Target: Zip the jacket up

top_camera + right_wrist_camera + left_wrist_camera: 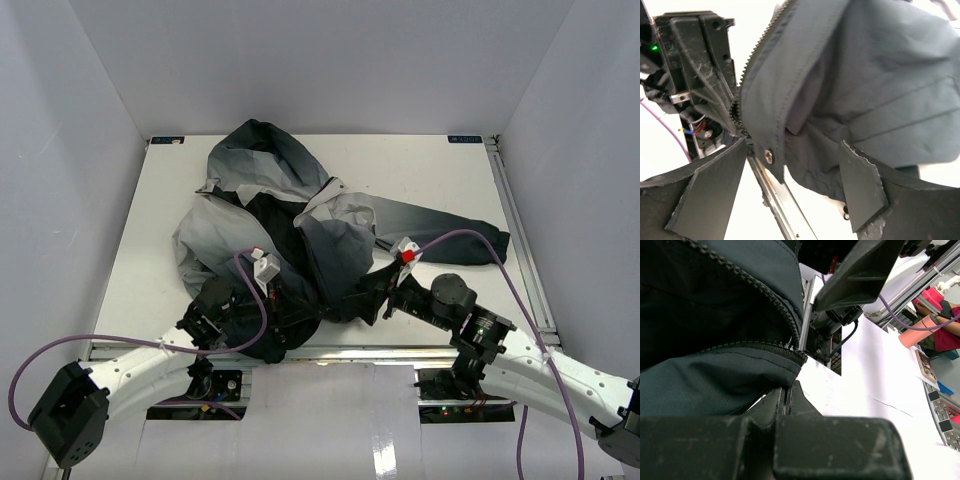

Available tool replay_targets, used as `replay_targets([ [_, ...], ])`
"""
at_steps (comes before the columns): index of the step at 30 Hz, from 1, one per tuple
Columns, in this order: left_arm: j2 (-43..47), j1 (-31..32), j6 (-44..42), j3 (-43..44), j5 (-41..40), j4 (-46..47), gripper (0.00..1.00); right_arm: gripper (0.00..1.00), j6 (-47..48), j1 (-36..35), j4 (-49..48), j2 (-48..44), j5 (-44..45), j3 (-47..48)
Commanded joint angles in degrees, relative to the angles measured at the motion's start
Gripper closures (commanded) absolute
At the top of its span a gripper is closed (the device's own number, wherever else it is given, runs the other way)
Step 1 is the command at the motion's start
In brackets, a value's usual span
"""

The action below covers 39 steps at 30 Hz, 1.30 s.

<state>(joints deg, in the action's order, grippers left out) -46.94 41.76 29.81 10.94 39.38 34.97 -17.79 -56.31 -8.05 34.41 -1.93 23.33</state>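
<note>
1. The right hand (794,146) stands wide open and holds nothing. A lower front corner of the jacket (300,225) hangs in the gap between its fingers (715,195), touching neither one as far as I can tell.
2. The left hand (786,395) is fully closed. Its tips meet right at the hem beside the bottom end of the zipper (760,346) and appear to pinch the cloth there.
3. The step in hand seems to be bringing the two zipper ends together at the hem.
   - The right hand should close on the corner just beside the toothed edge (757,60), near the metal snap (769,156), and not on loose cloth further in.
   - The left grip should stay firm, so the teeth lie straight and taut.
   - Both halves should sit level before any pull upward; slack or a twist would probably jam the start.
4. The jacket is a dark, matte weave with stitched seams, and it fades from pale grey at the hood to charcoal lower down. The zipper is unjoined and the black lining shows.
5. It lies crumpled on the white bench (440,180), with the hood toward the far side, one sleeve stretched out to the right and the hem at the near edge between the two arms.
</note>
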Motion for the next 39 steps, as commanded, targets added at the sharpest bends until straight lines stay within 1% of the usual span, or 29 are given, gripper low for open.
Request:
replay_targets([
  [1, -0.07, 0.08, 1.30, 1.71, -0.44, 0.10, 1.00, 0.21, -1.88, -0.29, 6.11, -2.39, 8.24, 1.59],
  [4, -0.16, 0.10, 1.55, 2.05, -0.62, -0.32, 1.00, 0.27, -3.70, -0.26, 12.04, -4.13, 14.13, 3.76],
  [6, -0.08, 0.16, 1.57, 2.32, -0.78, -0.68, 1.00, 0.33, -4.66, -0.37, 14.61, -5.27, 17.75, 5.41],
  [7, -0.16, 0.17, 1.57, 2.33, -0.79, -0.86, 1.00, 0.34, -5.11, -0.37, 15.53, -5.72, 18.40, 5.49],
  [8, -0.24, 0.17, 1.57, 2.57, -0.87, -1.11, 1.00, 0.38, -5.39, -0.69, 16.48, -6.31, 18.68, 6.28],
  [11, -0.68, 0.14, 1.69, 2.80, -0.97, -1.20, 1.00, 0.45, -5.31, -1.56, 17.89, -6.19, 20.61, 8.13],
  [13, -0.95, 0.16, 1.83, 2.70, -0.81, -0.66, 1.00, 0.46, -4.67, -2.03, 17.64, -5.21, 21.90, 9.46],
  [15, -1.32, 0.17, 2.11, 2.58, -0.77, -0.05, 1.00, 0.46, -3.59, -2.08, 19.22, -2.09, 23.01, 13.86],
  [19, -1.73, 0.17, 2.11, 2.74, -0.85, -0.29, 1.00, 0.51, -1.71, -3.89, 21.61, 2.17, 23.21, 20.95],
  [22, -2.30, 0.16, 2.46, 2.79, -1.23, -0.45, 1.00, 0.50, 1.71, -6.18, 24.91, 6.13, 27.98, 25.76],
  [25, -3.50, 0.08, 3.08, 3.72, -1.12, -1.22, 1.00, 0.47, 6.04, -10.35, 28.14, 12.44, 31.46, 32.06],
  [27, -4.43, 0.15, 3.61, 4.75, -0.53, -2.83, 1.00, 0.46, 13.04, -15.37, 29.34, 16.22, 34.22, 36.73],
  [29, -5.89, 0.17, 3.90, 5.55, 0.37, -3.73, 1.00, 0.46, 18.38, -18.99, 29.50, 19.54, 38.68, 39.24],
  [32, -8.32, 0.08, 5.85, 6.77, 0.04, -5.12, 1.00, 0.46, 28.90, -25.28, 29.86, 22.47, 42.61, 42.18],
  [35, -10.10, 0.08, 7.38, 7.64, 2.10, -4.25, 1.00, 0.46, 34.37, -28.81, 29.86, 21.58, 42.82, 40.06],
  [37, -10.35, 0.08, 8.31, 7.54, 3.58, -2.92, 1.00, 0.46, 38.80, -33.23, 26.17, 17.99, 45.85, 33.33],
  [39, -10.06, 0.08, 8.62, 7.43, 4.44, -2.26, 1.00, 0.45, 43.18, -36.38, 24.02, 14.79, 47.26, 29.16],
])
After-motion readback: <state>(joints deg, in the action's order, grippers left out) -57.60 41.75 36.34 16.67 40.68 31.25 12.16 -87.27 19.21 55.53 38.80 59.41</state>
